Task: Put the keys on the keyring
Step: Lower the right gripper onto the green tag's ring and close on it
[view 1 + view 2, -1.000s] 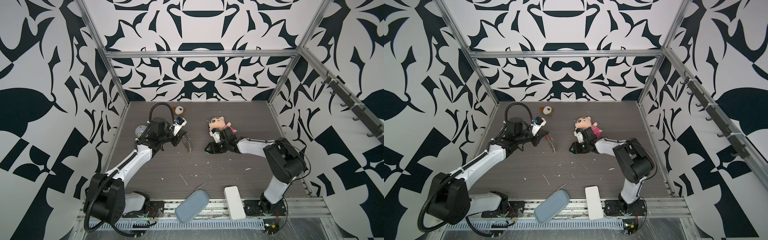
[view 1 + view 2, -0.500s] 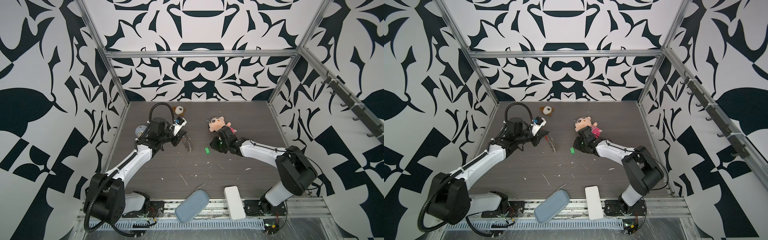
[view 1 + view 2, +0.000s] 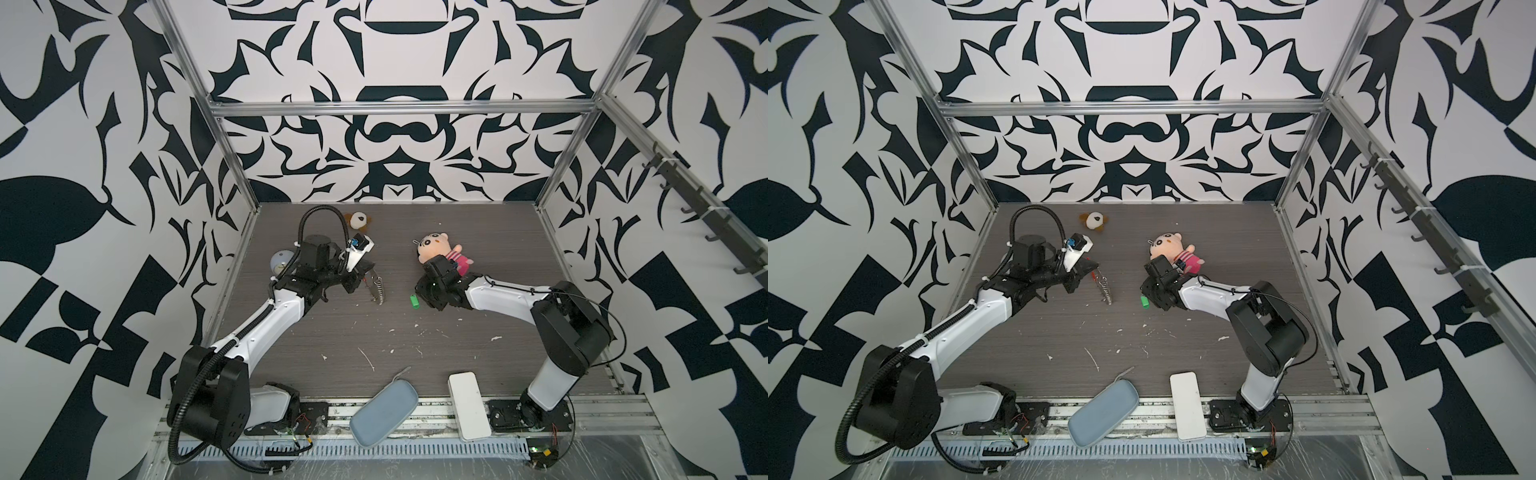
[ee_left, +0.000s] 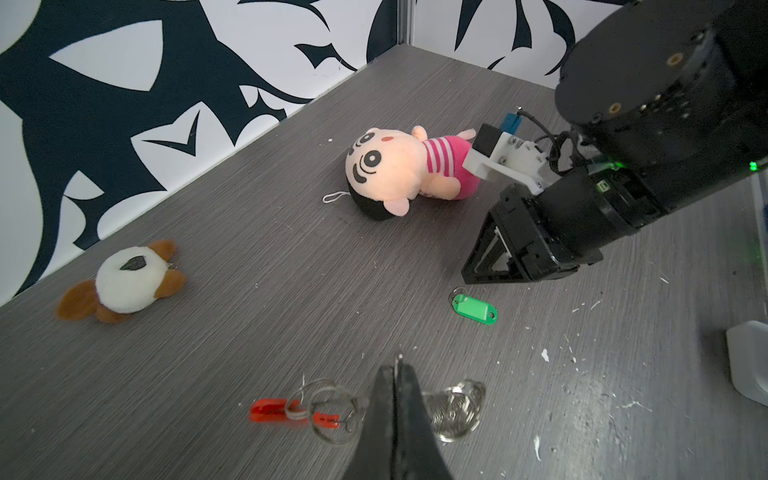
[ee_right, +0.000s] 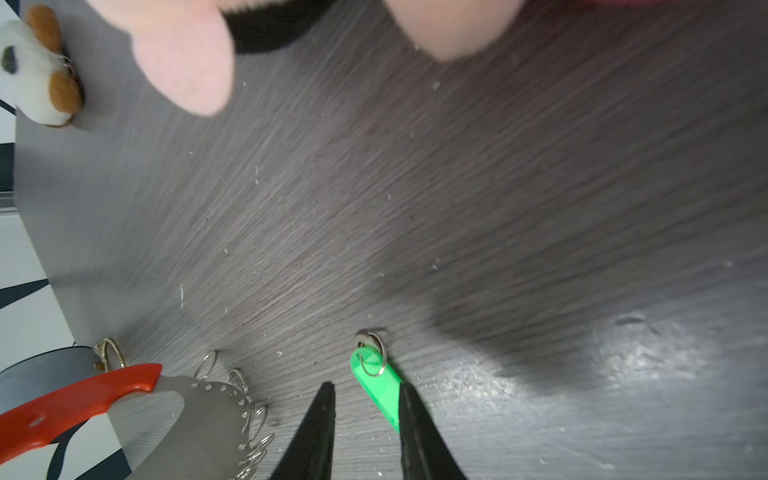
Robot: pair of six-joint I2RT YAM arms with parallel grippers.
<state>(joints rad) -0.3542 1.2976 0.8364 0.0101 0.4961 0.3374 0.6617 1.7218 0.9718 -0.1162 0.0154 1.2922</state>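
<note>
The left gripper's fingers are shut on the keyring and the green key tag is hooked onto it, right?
No: the left gripper is shut on the keyring, but the green key tag is not hooked on: the left wrist view shows it lying apart on the table, by the right gripper.

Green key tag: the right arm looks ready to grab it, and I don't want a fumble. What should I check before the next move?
1. Anchor: left end effector shut on the keyring: ok.
2. Approach: right end effector open, by the green key tag: ok.
3. Centring: the tag lies to one side of the gap: not ok.
4. Snags: the tag's silver ring lies apart from the keyring: ok.
5. Rest: the tag lies flat on the table: ok.
6. Clearance from the plush doll: cannot tell; arm and doll overlap in both top views.
</note>
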